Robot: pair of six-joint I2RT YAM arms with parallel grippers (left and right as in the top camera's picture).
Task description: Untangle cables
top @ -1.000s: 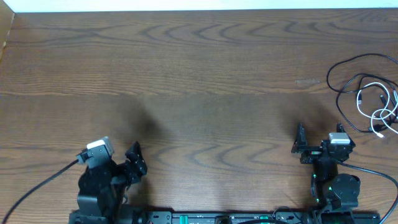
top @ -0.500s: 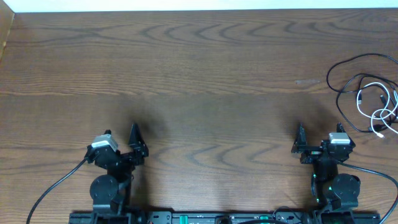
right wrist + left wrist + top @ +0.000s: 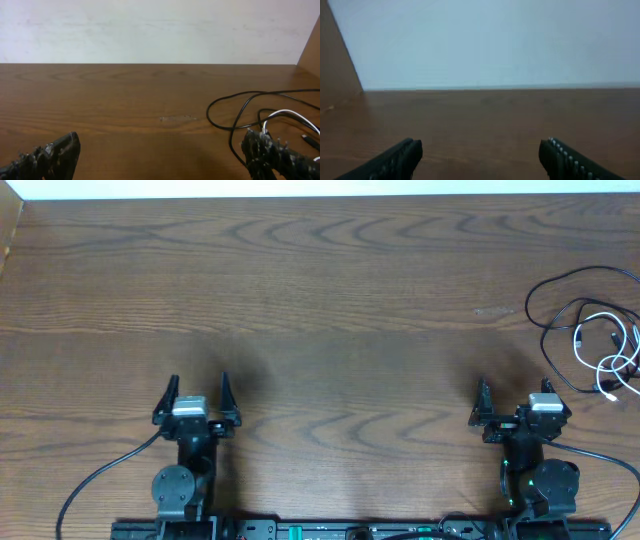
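Inspecting the counter point(image 3: 320, 280), I find the cables point(image 3: 598, 318) bunched at its far right, ahead of and to the right of the right end effector point(image 3: 515, 390). A black cable point(image 3: 528, 305) forms wide loops. A white cable point(image 3: 578, 345) lies coiled within and across them, with small plug ends point(image 3: 607, 391) showing near the margin. Part of the bundle runs out of the overhead view, so its full extent cannot be confirmed.

Both end effectors stand wide open and hold nothing. The left end effector point(image 3: 199, 383) sits near the front edge, well apart from the cables, and its wrist view shows only bare counter between the jaws. The right wrist view shows the black loops just beyond one finger.

Risks, as judged:

1. Closing on a crossing point would likely pinch black and white strands together. Any pull would then tighten the tangle rather than free it.
2. Pulling one strand with nothing anchoring the rest would probably drag the whole light bundle across the counter, or off its right side.
3. The strands are thin and lie flat. Wide jaws descending short of the surface may close on nothing, and descending too far may jam the fingertips into the counter.
4. A plug end could catch inside a loop during a pull and form a knot.
5. The left arm faces a long reach, and crossing toward the right arm invites a collision.
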